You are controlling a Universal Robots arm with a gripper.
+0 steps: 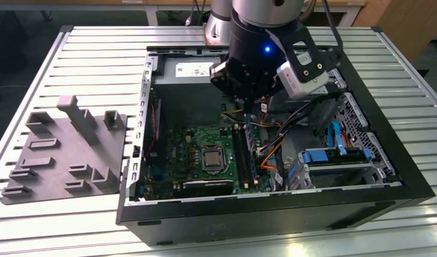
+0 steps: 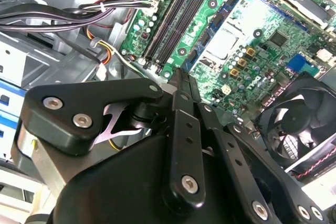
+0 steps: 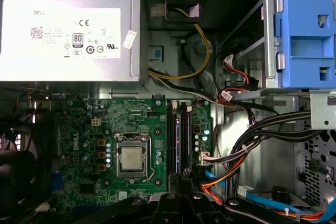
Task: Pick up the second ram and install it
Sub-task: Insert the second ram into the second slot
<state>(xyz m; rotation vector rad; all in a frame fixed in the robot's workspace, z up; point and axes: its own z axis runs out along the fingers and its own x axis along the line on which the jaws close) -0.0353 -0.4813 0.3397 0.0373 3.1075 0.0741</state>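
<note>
Case (image 1: 275, 213) on slatted table (image 1: 97, 53); fixture tray (image 1: 61, 160) at the exterior view's left; motherboard (image 1: 182, 147) inside case, gripper (image 2: 181, 73) above it.

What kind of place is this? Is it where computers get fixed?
Probably a robot lab or workshop bench. A silver-and-black robot arm hangs over an open black metal computer case with a green motherboard inside, all on a ribbed silver metal table.
</note>
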